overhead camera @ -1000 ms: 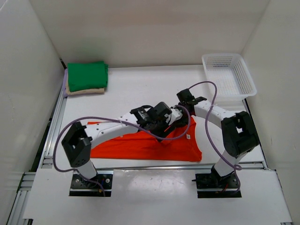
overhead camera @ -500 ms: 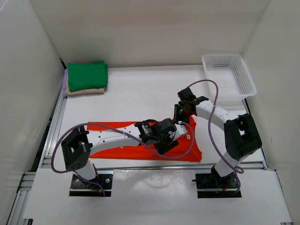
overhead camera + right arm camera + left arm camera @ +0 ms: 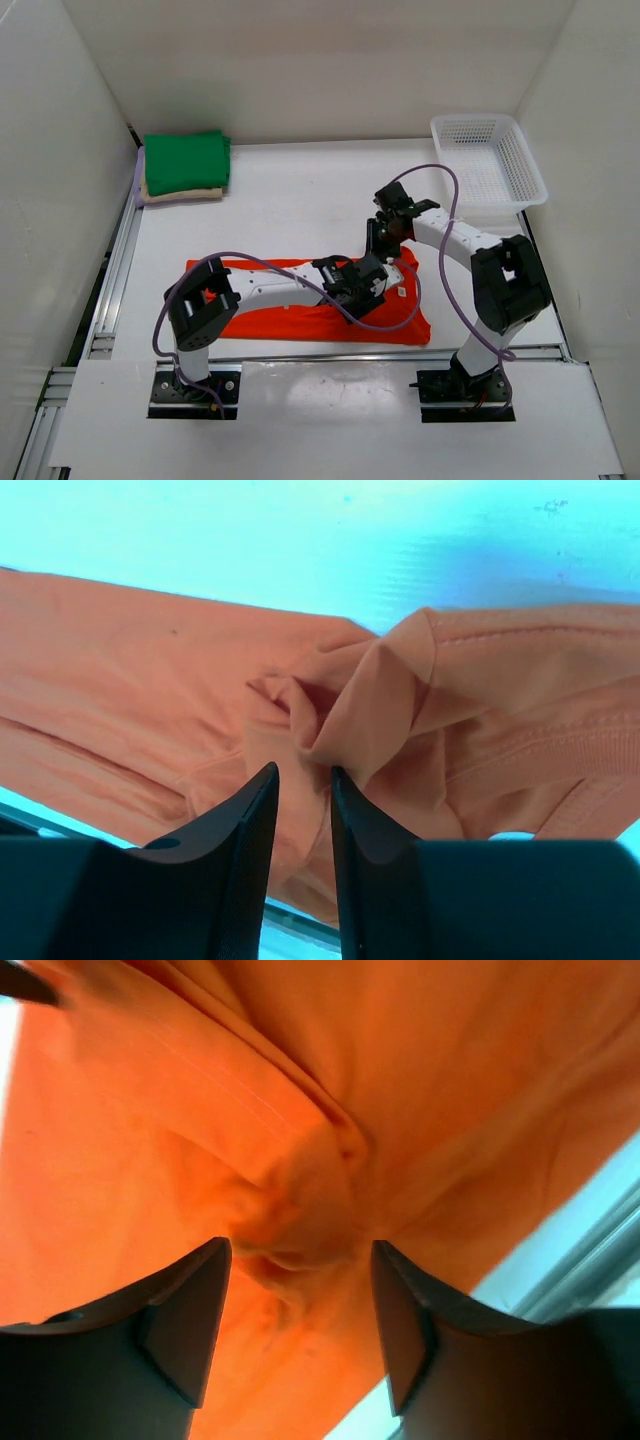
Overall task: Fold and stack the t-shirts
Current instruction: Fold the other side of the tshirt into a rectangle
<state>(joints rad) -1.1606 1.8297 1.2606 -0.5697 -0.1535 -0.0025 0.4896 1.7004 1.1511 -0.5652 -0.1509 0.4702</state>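
From above, the green t-shirt (image 3: 187,158) is lying folded on the tan t-shirt (image 3: 180,193) at ten o'clock. The orange-red t-shirt (image 3: 290,318), spreading at six o'clock on the counter (image 3: 290,200), is apparently still needing folding. The basket (image 3: 490,160) at two o'clock is showing nothing inside. In the left wrist view, the left claw (image 3: 300,1260) is standing half open around bunched orange cloth, its grip uncertain. In the right wrist view, the right claw (image 3: 305,780) is poised at a raised fold, nearly closed.

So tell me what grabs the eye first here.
The orange-red t-shirt lies spread across the near side, with both grippers at its right part. The right gripper is poised at a bunched fold, while the left gripper straddles a pucker, fingers apart. In the far left corner, a folded green t-shirt lies on a tan t-shirt.
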